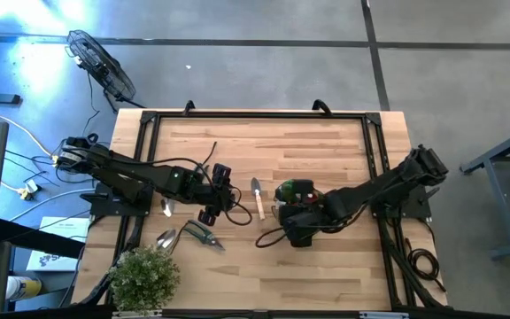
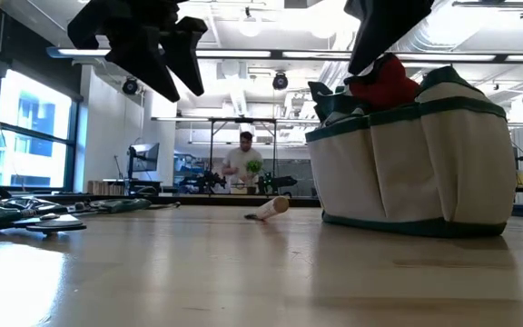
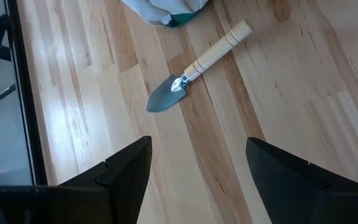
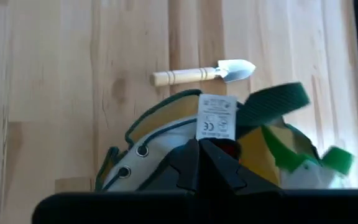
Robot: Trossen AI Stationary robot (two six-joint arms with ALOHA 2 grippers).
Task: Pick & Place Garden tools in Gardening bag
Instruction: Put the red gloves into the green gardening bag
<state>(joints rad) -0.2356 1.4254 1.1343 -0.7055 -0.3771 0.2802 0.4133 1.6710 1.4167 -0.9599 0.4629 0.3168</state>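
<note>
The gardening bag (image 1: 295, 193), cream fabric with green trim, stands upright on the table (image 1: 326, 142) at centre right, and also shows in the low view (image 2: 416, 163). A red piece (image 2: 384, 84) sticks out of its mouth. My right gripper (image 1: 296, 214) is shut right above the mouth (image 4: 201, 146). A wooden-handled trowel (image 1: 257, 197) lies flat on the table just left of the bag. My left gripper (image 1: 224, 195) hovers open and empty left of the trowel (image 3: 191, 71), well above the table (image 2: 166, 64). My right gripper's shut fingertips point down into the bag's mouth beside the red piece (image 4: 230, 148) and a white label (image 4: 216, 117). The fingers hide the spot, so I cannot tell whether they touch the red piece or the bag.
Green-handled pruners (image 1: 202, 235) and two silver scoops (image 1: 166, 237) (image 1: 166, 207) lie at the near left. A bushy potted plant (image 1: 144, 276) stands at the near left corner. Bare wood lies across the table's far half. A person (image 2: 243, 162) stands far off in the room.
</note>
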